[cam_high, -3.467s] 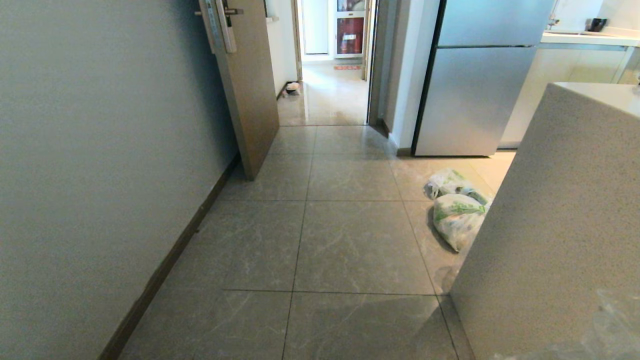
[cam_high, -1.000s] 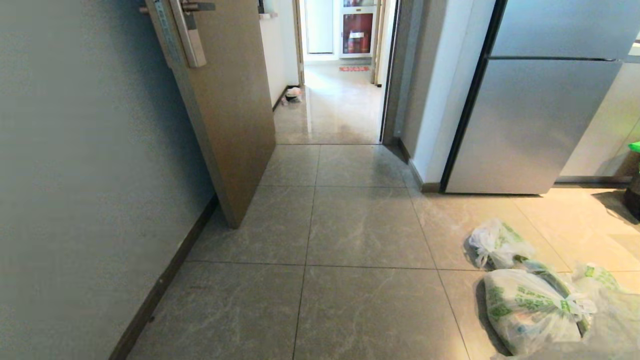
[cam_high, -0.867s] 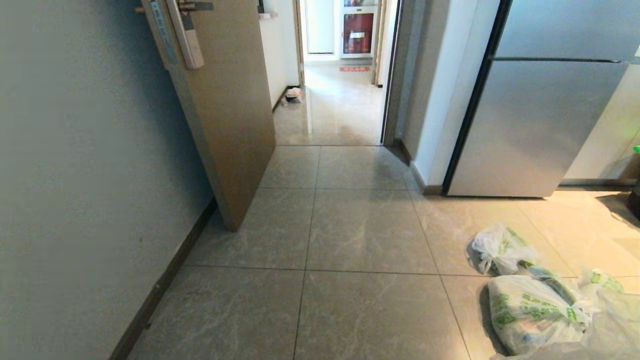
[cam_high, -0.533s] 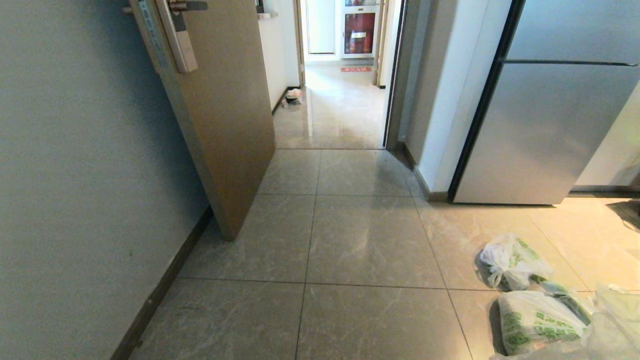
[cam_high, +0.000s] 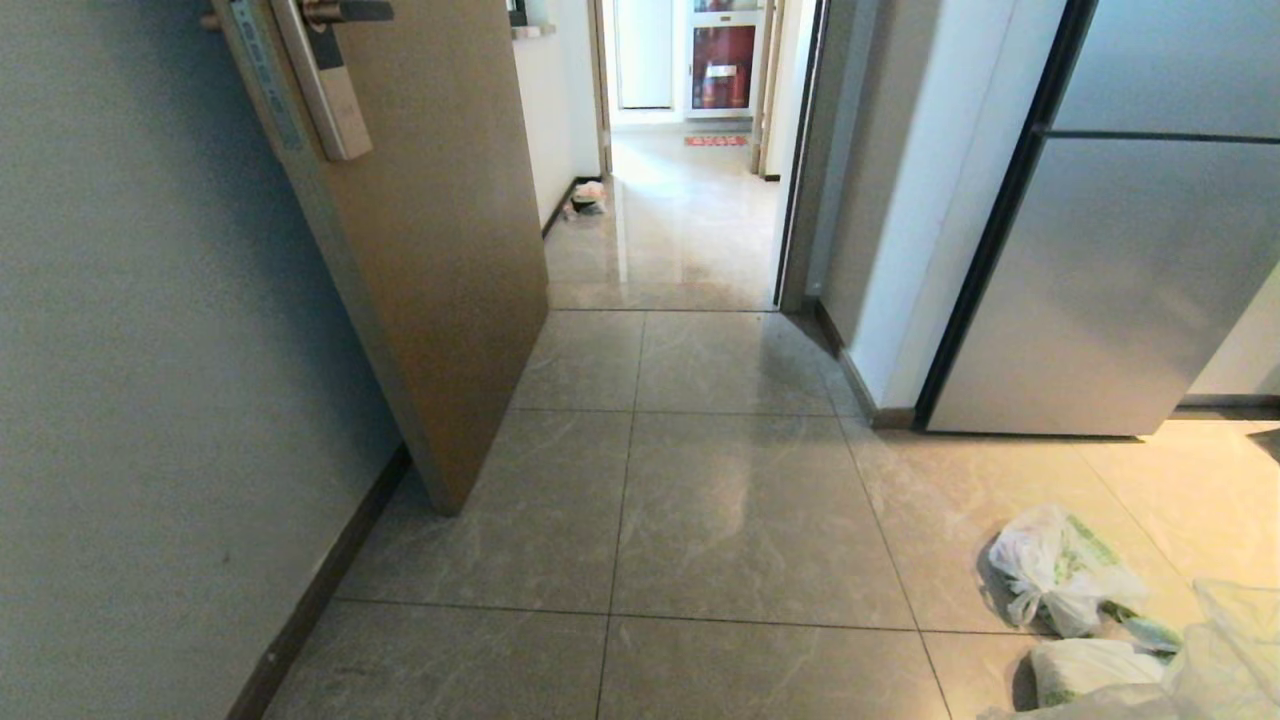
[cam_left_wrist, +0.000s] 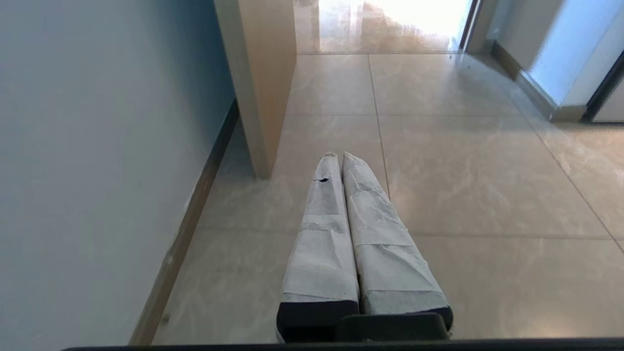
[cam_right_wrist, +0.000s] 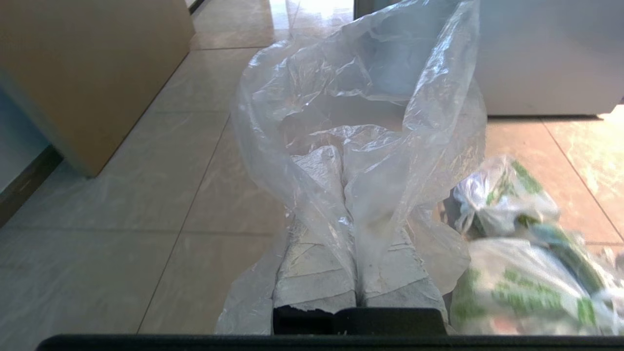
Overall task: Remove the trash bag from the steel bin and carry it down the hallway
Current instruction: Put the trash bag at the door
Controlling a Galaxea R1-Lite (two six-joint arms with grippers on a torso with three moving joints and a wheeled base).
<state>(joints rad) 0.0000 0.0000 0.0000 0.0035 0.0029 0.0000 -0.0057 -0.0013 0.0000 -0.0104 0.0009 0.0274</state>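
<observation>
Right gripper (cam_right_wrist: 343,156) clamped on the clear trash bag (cam_right_wrist: 360,122); left gripper (cam_left_wrist: 340,156) closed, empty. 2, maybe 3, green-print bags (cam_high: 1060,570) on floor.

You have one clear trash bag (cam_right_wrist: 360,97), two white green-printed bags (cam_high: 1060,570) on the floor, one small bag (cam_high: 588,196) down the hallway, one door (cam_high: 440,250), one fridge (cam_high: 1130,280).
</observation>
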